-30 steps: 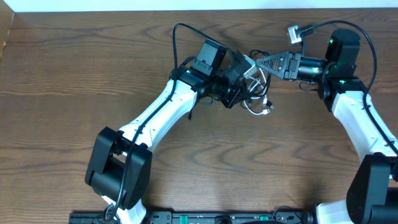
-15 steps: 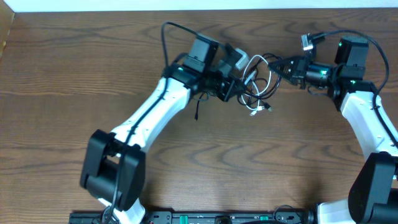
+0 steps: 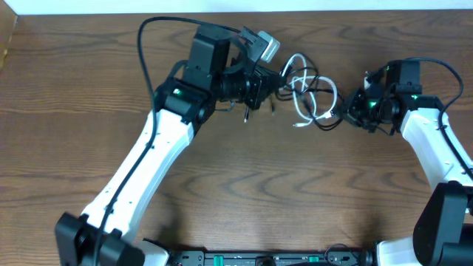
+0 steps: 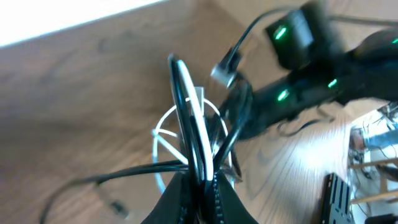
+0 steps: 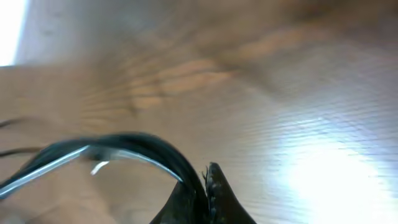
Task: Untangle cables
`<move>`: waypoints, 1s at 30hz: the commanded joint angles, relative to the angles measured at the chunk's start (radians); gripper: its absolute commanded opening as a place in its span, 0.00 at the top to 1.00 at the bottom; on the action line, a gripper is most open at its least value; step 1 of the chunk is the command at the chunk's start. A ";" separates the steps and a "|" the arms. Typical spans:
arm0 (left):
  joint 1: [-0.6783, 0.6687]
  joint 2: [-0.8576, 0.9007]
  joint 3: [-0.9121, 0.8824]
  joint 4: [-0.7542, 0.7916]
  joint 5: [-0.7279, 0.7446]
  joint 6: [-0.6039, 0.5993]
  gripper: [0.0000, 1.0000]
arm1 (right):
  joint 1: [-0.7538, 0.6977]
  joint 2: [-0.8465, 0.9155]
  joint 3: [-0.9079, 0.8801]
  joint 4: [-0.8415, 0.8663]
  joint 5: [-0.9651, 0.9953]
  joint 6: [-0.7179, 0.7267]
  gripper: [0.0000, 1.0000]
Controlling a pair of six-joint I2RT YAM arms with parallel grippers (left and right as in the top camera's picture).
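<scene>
The left gripper point(image 4: 202, 183) is closed on black and white strands of the cables point(image 3: 314, 100), upper centre. The right gripper point(image 5: 203, 186) is clamped on a black strand.

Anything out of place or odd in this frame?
Nothing is spilled or broken. The cables, black ones and a white one, form a tangled bunch between the left gripper and the right gripper, both shut on them.

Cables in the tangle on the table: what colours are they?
Black, except one white cable; the overhead view shows it best.
</scene>
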State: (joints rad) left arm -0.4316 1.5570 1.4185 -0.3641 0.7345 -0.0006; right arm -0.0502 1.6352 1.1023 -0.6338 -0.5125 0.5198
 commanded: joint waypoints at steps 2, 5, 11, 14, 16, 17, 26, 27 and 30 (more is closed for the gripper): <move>0.034 -0.122 0.010 0.066 -0.053 -0.085 0.93 | 0.010 -0.007 0.000 -0.072 0.306 -0.047 0.99; 0.053 -0.162 0.010 0.067 -0.134 -0.117 0.93 | 0.011 -0.006 -0.005 -0.106 0.377 -0.047 0.99; 0.105 -0.207 0.010 0.066 -0.175 -0.133 0.93 | 0.010 0.005 -0.006 -0.140 0.422 -0.080 0.99; 0.137 -0.207 0.010 0.058 -0.182 -0.159 0.92 | 0.010 0.014 -0.006 -0.157 0.466 -0.080 0.99; 0.158 -0.207 0.010 0.035 -0.224 -0.189 0.92 | 0.009 0.025 -0.006 -0.169 0.489 -0.079 0.99; 0.165 -0.207 0.010 0.024 -0.245 -0.192 0.92 | 0.005 0.032 -0.006 -0.172 0.499 -0.079 0.99; 0.195 -0.200 0.009 -0.235 -0.505 -0.192 0.92 | -0.043 0.066 -0.006 -0.167 0.404 -0.065 0.99; 0.195 -0.196 0.009 -0.272 -0.522 -0.192 0.93 | -0.043 0.066 -0.006 -0.163 0.401 -0.065 0.99; 0.195 -0.179 0.009 -0.379 -0.581 -0.193 0.92 | -0.043 0.066 -0.006 -0.159 0.397 -0.065 0.99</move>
State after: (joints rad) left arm -0.2554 1.3697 1.4174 -0.6933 0.3046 -0.1871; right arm -0.0765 1.6951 1.1019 -0.7933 -0.1417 0.4541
